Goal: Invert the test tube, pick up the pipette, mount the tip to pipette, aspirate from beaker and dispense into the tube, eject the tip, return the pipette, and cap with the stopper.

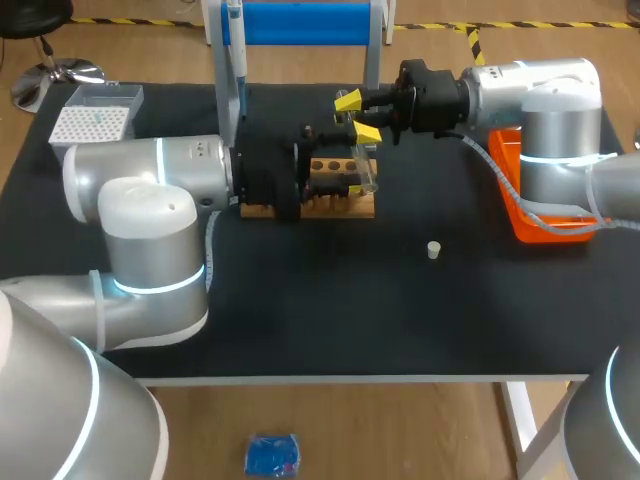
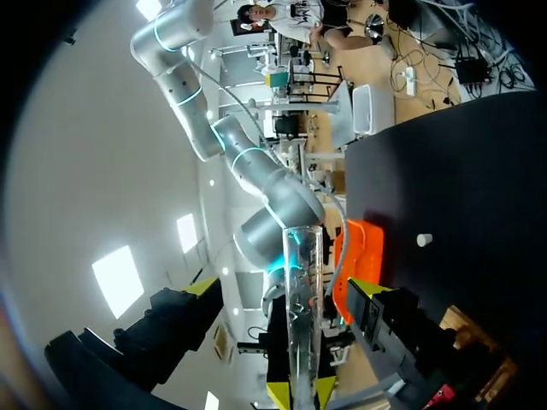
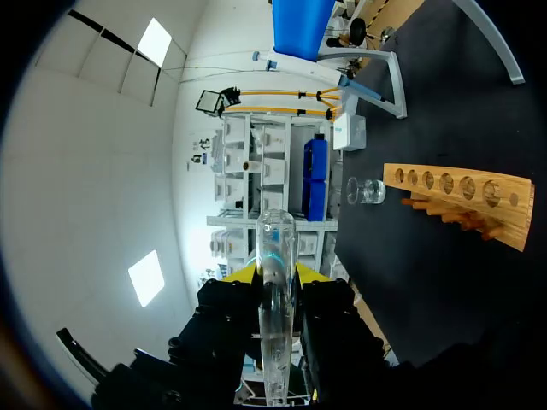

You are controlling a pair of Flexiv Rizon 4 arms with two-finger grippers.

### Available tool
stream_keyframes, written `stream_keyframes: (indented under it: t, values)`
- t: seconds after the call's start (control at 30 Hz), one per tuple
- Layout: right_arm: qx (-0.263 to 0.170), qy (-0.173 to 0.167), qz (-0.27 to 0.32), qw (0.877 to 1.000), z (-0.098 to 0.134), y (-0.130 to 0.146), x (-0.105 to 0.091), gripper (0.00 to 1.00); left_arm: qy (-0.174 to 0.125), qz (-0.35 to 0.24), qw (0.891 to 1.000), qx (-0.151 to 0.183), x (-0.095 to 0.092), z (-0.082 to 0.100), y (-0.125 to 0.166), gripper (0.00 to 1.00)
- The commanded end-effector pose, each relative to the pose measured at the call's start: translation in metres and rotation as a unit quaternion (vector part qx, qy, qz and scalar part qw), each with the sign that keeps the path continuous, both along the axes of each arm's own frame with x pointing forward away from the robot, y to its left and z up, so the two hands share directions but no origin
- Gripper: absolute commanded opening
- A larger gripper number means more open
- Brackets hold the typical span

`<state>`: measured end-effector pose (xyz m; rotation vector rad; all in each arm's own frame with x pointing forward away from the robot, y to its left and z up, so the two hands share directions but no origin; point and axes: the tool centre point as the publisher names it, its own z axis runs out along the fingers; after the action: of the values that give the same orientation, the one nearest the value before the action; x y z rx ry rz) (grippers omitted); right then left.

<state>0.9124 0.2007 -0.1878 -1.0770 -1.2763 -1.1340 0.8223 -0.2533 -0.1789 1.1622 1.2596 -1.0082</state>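
Currently the test tube point(image 3: 273, 342) is held clear of the table, pinched between the yellow tips of the right gripper point(image 3: 275, 273), which comes in from the right. The tube's rounded end pokes just past those tips, and its longer, open-mouthed part runs the other way. The left gripper point(image 2: 285, 286) faces it from the left with its fingers spread wide, one on each side of the tube and neither touching the glass. Both grippers hang above the wooden rack point(image 1: 342, 208), whose row of holes shows in the right wrist view, with a small glass beaker point(image 3: 369, 191) just past its end. A small pale stopper point(image 1: 433, 250) stands alone on the black table point(image 1: 330, 320), between the rack and the orange tray point(image 1: 540, 232) under the right arm. A white tip box point(image 1: 95, 120) sits at the far left corner, and a blue-topped stand point(image 1: 300, 22) rises at the far edge.
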Motion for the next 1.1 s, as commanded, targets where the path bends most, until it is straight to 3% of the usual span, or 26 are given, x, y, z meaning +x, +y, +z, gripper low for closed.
stream_keyframes:
  t: [0.03, 0.07, 0.1, 0.2, 0.7, 0.77, 0.87, 1.1]
  values:
    - [-0.001, 0.000, 0.000, 1.000, 0.001, 0.000, 0.000, 0.00, 0.001, -0.006, 1.000, 0.005, 0.003, -0.001, -0.006, 0.60]
    - [-0.001, 0.000, 0.000, 1.000, 0.001, 0.000, 0.000, 0.00, 0.002, -0.008, 1.000, 0.007, 0.003, -0.001, -0.007, 0.46]
    - [-0.001, 0.000, 0.000, 1.000, 0.001, 0.000, 0.000, 0.00, 0.003, -0.009, 1.000, 0.008, 0.003, -0.001, -0.007, 0.43]
    - [-0.001, 0.000, 0.000, 1.000, 0.001, 0.000, 0.000, 0.00, 0.011, -0.017, 1.000, 0.009, 0.003, -0.001, -0.008, 0.45]
    - [-0.001, 0.000, 0.000, 1.000, 0.001, 0.000, 0.000, 0.00, 0.038, -0.037, 0.999, -0.008, 0.002, -0.010, -0.004, 0.34]
    - [-0.001, 0.000, 0.000, 1.000, 0.001, 0.000, 0.000, 0.00, 0.042, -0.037, 0.998, -0.004, 0.002, -0.011, -0.003, 0.31]
    - [-0.001, 0.000, 0.000, 1.000, 0.001, 0.000, 0.000, 0.00, 0.052, -0.035, 0.998, -0.002, 0.002, -0.013, -0.002, 0.00]
    - [-0.001, 0.000, 0.000, 1.000, 0.001, 0.000, 0.000, 0.00, 0.063, -0.027, 0.998, -0.004, 0.003, -0.015, -0.001, 0.00]
